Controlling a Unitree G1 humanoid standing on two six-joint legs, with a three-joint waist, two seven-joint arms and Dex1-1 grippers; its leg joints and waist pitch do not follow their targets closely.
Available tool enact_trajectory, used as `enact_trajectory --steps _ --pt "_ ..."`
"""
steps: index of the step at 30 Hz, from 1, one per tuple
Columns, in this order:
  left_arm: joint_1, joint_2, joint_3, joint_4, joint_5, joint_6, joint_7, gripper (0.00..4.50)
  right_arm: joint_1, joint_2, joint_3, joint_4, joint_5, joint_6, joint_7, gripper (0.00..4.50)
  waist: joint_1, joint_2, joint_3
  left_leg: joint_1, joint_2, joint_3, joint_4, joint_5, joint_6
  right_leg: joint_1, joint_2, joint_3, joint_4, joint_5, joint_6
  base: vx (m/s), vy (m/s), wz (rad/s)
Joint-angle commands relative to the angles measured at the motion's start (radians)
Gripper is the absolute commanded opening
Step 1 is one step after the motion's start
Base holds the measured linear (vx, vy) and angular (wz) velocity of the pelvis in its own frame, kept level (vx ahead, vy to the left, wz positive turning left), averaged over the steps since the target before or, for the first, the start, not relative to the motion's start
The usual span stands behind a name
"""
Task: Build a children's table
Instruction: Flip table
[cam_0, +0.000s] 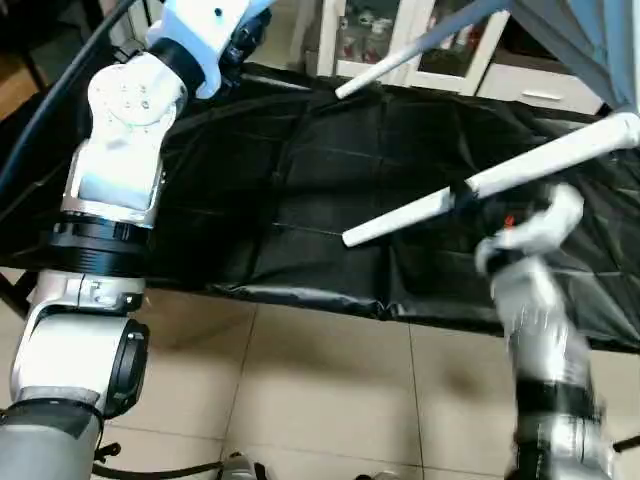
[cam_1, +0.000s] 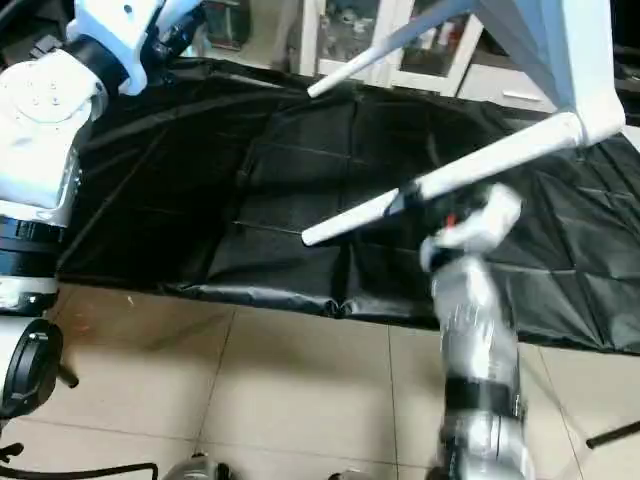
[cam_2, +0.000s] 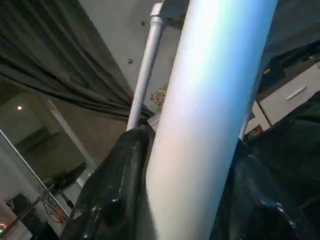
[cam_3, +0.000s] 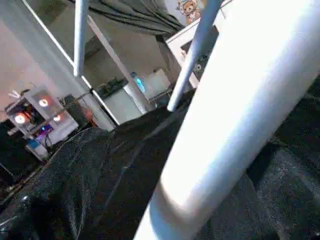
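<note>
The children's table is tipped up at the far right, its white tabletop (cam_1: 560, 60) high in the picture. Two white legs reach from it to the left over the black cloth. The lower leg (cam_0: 520, 170) runs past my right gripper (cam_0: 462, 196), which stands open with that leg (cam_3: 240, 115) passing between its fingers. The upper leg (cam_0: 400, 62) ends free near the cloth's far edge. My left arm (cam_0: 120, 150) rises at the left. In the left wrist view my left gripper (cam_2: 195, 150) is shut on a white leg (cam_2: 215, 100), with a black finger (cam_2: 115, 190) pressed against each side.
A black cloth (cam_0: 300, 200) covers the work table, its front edge hanging over a tiled floor (cam_0: 320, 380). A white cabinet with glass doors (cam_0: 400, 30) stands behind. A black cable (cam_0: 60, 90) runs past my left arm.
</note>
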Motion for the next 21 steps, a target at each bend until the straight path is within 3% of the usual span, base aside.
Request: enact_trajectory --steps 1,7,9,14,21 --pt "-0.019 -0.021 0.094 -0.057 -0.100 0.016 0.052 1.88 -0.042 -0.023 -0.024 0.062 0.019 0.000 0.015 4.32 0.004 -0.011 -0.091 0.031 0.055 -0.020 -0.066 -0.025 0.060 0.062 -0.051 0.021 -0.040 0.019 -0.287 0.000 0.000 0.00" --pt "-0.009 -0.018 0.099 -0.069 -0.097 0.030 0.062 1.88 -0.071 -0.039 -0.027 0.103 0.013 -0.009 0.058 3.81 0.005 -0.019 -0.091 0.031 0.058 -0.019 -0.066 -0.022 0.069 0.062 -0.052 0.020 -0.040 0.001 -0.283 0.000 0.000 0.00" --pt "-0.008 -0.018 0.101 -0.070 -0.096 0.031 0.064 1.88 -0.074 -0.041 -0.028 0.109 0.013 -0.010 0.062 3.69 0.005 -0.016 -0.090 0.031 0.058 -0.020 -0.066 -0.026 0.066 0.061 -0.052 0.020 -0.041 -0.015 -0.284 0.000 0.000 0.00" --pt "0.016 -0.015 0.110 -0.079 -0.093 0.042 0.079 1.88 -0.110 -0.070 -0.017 0.124 -0.017 -0.041 0.088 3.28 0.001 -0.021 -0.091 0.030 0.057 -0.019 -0.064 -0.020 0.066 0.062 -0.052 0.020 -0.040 -0.019 -0.280 0.000 0.000 0.00" --pt "0.044 -0.017 0.130 -0.097 -0.088 0.046 0.109 1.88 -0.128 -0.109 0.026 0.085 -0.099 -0.100 0.098 2.68 0.000 -0.025 -0.091 0.030 0.057 -0.018 -0.061 -0.005 0.075 0.061 -0.049 0.019 -0.038 -0.010 -0.281 0.000 0.000 0.00"
